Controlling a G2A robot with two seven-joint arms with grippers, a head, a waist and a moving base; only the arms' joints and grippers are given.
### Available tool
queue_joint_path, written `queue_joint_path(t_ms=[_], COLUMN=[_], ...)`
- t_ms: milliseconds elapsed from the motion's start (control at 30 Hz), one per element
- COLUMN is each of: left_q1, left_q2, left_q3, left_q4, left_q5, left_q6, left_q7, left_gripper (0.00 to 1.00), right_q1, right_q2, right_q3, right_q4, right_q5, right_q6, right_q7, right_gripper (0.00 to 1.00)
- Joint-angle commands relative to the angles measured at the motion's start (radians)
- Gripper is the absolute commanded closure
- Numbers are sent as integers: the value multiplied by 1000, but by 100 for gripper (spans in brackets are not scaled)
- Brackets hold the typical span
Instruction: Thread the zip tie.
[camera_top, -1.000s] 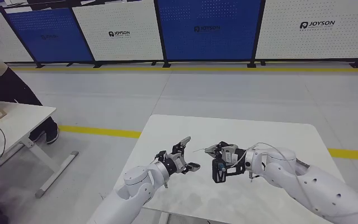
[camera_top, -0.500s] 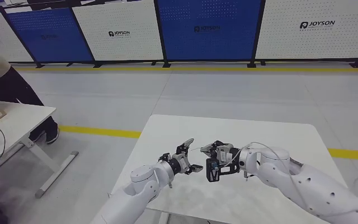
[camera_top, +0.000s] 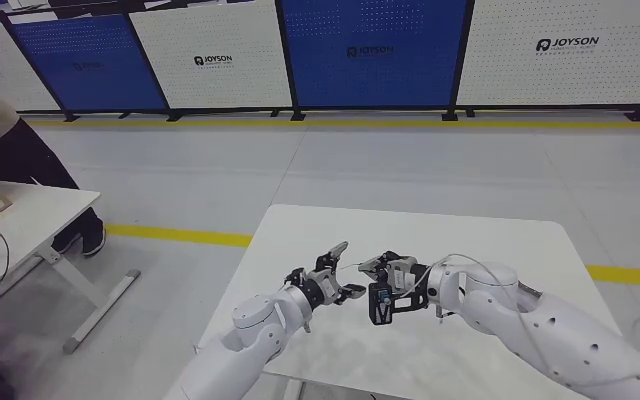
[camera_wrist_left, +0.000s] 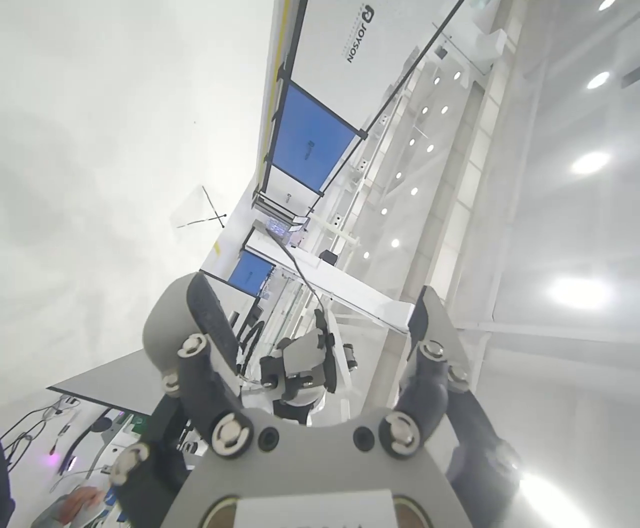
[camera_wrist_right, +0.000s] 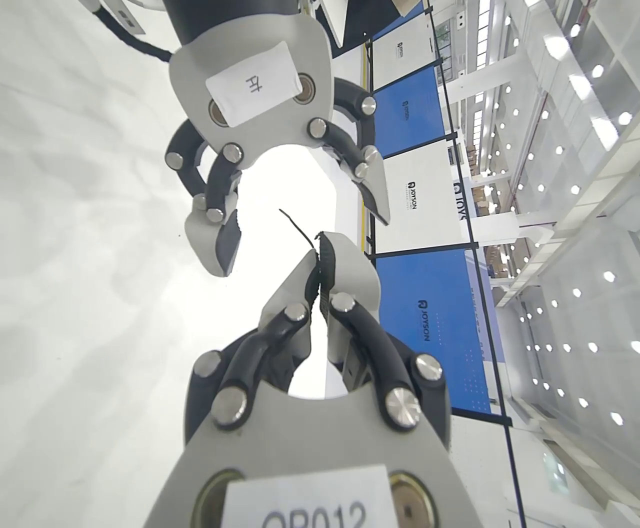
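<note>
The zip tie (camera_wrist_right: 300, 235) is a thin black strip, and my right gripper (camera_wrist_right: 318, 264) is shut on it above the white table (camera_top: 480, 240). Its short curved tail sticks out from the fingertips toward my left gripper (camera_wrist_right: 300, 222). That gripper faces it tip to tip, open, with the tail's end in the gap between its fingers and touching neither. From above, the left gripper (camera_top: 343, 272) and right gripper (camera_top: 372, 267) nearly meet over the table's near left part, with the zip tie (camera_top: 353, 265) between them. In the left wrist view, the zip tie (camera_wrist_left: 300, 272) runs out from the right gripper (camera_wrist_left: 320, 320) between my open left fingers (camera_wrist_left: 205, 305).
A second white table (camera_top: 40, 210) stands off to the left across bare floor. Blue and white panels (camera_top: 370, 50) line the back of the room. A yellow floor line (camera_top: 180, 235) runs behind my table.
The two grippers have closed in on each other: the right one shifted left with the zip tie, and the open left one moved right until the tail lies between its fingers.
</note>
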Motion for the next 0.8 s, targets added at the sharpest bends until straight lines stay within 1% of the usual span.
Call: queue_joint_path(t_ms=[0,267,300,633,700,733,767], left_q1=[2,6,7,11,11,11,11], left_q2=[-1,-4,-4,-9,-10,-10,-11], left_q3=[-2,-10,-11,-16,-16,-15,-15], left_q4=[3,4,2,3,5,5,5], left_q5=[3,6,9,17,20,22,24], left_q6=[-3,-3,-2,-1,0,0,1], left_q7=[-4,-14,-16,-20,-22,-23,-24], left_gripper=[95,96,100,100,100,100,100], right_q1=[0,0,0,0,-15,-20,-24], right_q2=[0,0,0,0,-1,-1,-1], right_q3=[0,0,0,0,8,15,22], right_q4=[0,0,0,0,-3,-4,-4], right_q5=[0,0,0,0,0,0,0], right_q6=[0,0,0,0,5,2,0], right_q7=[0,0,0,0,2,4,6], right_gripper=[100,100,100,100,100,75,46])
